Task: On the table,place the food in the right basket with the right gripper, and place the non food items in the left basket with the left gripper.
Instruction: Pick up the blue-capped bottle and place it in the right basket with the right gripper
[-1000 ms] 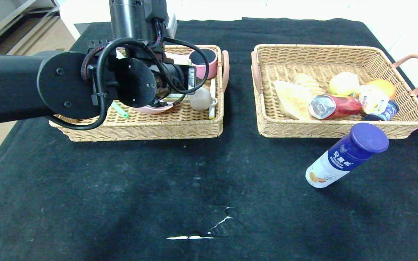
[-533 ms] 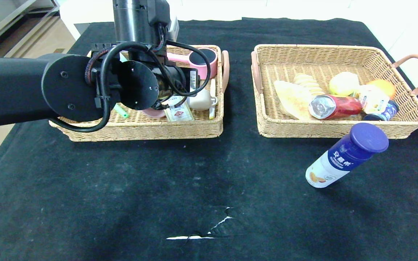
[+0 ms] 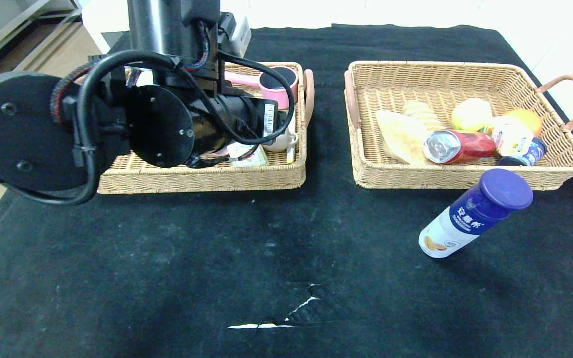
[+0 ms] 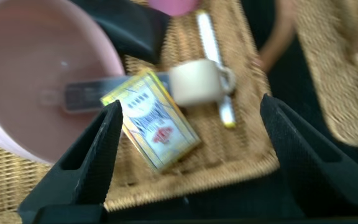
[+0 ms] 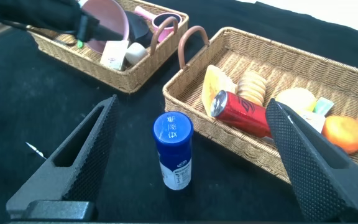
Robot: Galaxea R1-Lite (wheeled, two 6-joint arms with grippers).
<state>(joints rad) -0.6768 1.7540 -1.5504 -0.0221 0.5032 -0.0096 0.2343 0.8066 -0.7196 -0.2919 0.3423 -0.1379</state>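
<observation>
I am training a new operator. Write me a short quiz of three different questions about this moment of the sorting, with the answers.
1. True or false: the blue-capped canister already lies inside the right basket.
2. Which item lies in the left basket between the open fingers of the left gripper? A) the card box B) a red can C) an orange
3. Fill in: the right gripper hangs above the canister with its fingers ____.

Key
1. False: it stands on the black cloth in front of that basket.
2. A
3. open
</observation>
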